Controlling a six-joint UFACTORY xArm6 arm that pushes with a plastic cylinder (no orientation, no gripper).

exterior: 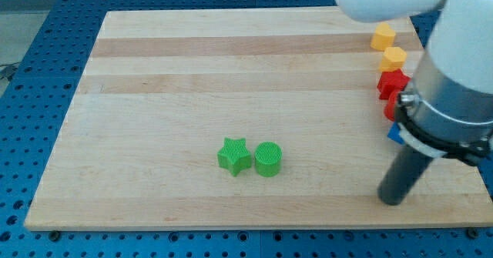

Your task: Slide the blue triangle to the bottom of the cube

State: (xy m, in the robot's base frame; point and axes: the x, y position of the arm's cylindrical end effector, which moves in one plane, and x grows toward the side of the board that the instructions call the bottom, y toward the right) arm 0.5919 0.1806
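ridged green star [234,155], green cylinder [268,159], wooden board [192,73]

Colours on my board

Green star [234,155] and green cylinder [268,159]; two yellow blocks [383,37] [393,58]; a red block [391,83]; a blue sliver [394,133], probably the triangle; pale striped wooden board [192,73]; my dark tip [391,201].

Wooden board and the blocks on it

The pale board [192,73] carries a green star [234,155] touching a green cylinder [268,159] near the front — at the far right, two yellow blocks [383,37] [393,58], a red block [391,83] and a blue sliver [394,133].
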